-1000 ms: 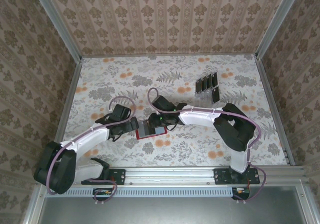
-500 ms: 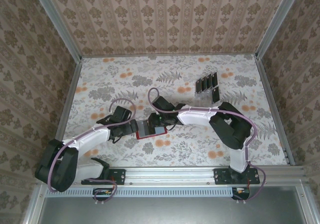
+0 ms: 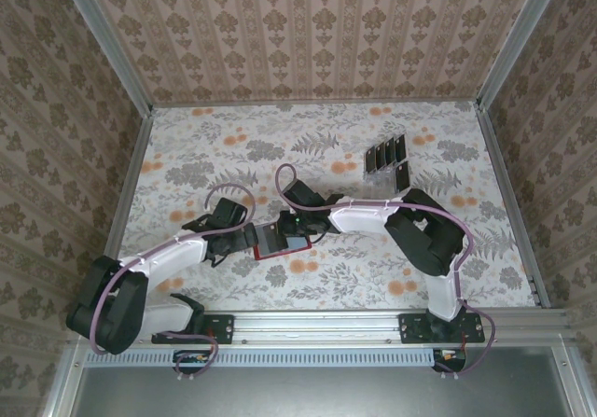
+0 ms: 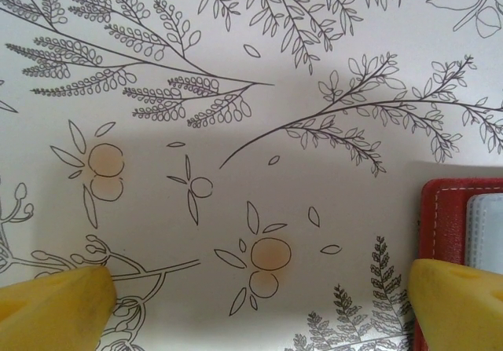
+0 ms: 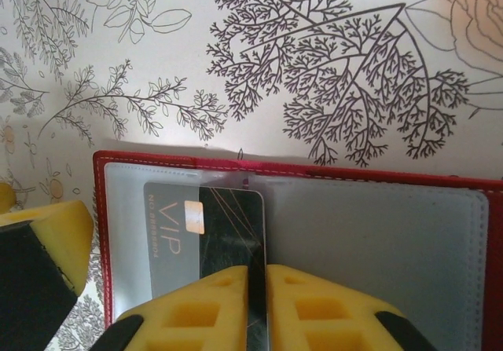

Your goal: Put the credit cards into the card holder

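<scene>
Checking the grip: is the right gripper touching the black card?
Touching. The right wrist view shows the right gripper touching the black card near its edge.

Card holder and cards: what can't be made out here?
Top view: card holder largely covered by the right gripper; cards in the clear rack too small to read.
Right wrist view: credit card lower end hidden behind fingers; pinched or not, unclear.
Left wrist view: holder cut off by frame edge.
</scene>
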Controlling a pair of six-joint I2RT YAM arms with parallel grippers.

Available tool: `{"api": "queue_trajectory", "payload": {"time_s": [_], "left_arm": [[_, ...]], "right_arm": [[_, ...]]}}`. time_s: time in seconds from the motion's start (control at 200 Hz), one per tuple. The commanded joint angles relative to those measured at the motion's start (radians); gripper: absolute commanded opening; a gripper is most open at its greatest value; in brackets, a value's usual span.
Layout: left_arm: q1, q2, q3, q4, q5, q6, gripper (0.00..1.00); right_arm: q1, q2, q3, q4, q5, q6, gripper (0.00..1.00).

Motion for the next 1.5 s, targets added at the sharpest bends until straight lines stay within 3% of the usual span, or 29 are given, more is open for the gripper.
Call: {"api": "queue_trajectory", "payload": {"time_s": [0.0, 0.675, 0.98, 1.495], "left_arm": [[-0.003, 0.039, -0.035, 0.032, 0.035, -0.024, 1.0], [-0.007, 0.036, -0.026, 0.027, 0.036, -0.018, 1.0], [-0.006, -0.097, 0.005, -0.082, 0.005, -0.003, 1.0], [-0.01, -0.065, -0.039, -0.069, 0.012, -0.025, 1.0]], "right_arm": [[0.006, 0.02, -0.012, 0.028, -0.028, 0.02, 0.13], [0.047, 0.041, 0.004, 0.061, -0.082, 0.055, 0.1], [0.035, -0.064, -0.046, 0.004, -0.017, 0.017, 0.24], [0.036, -0.006, -0.058, 0.026, -0.015, 0.022, 0.29]]}}
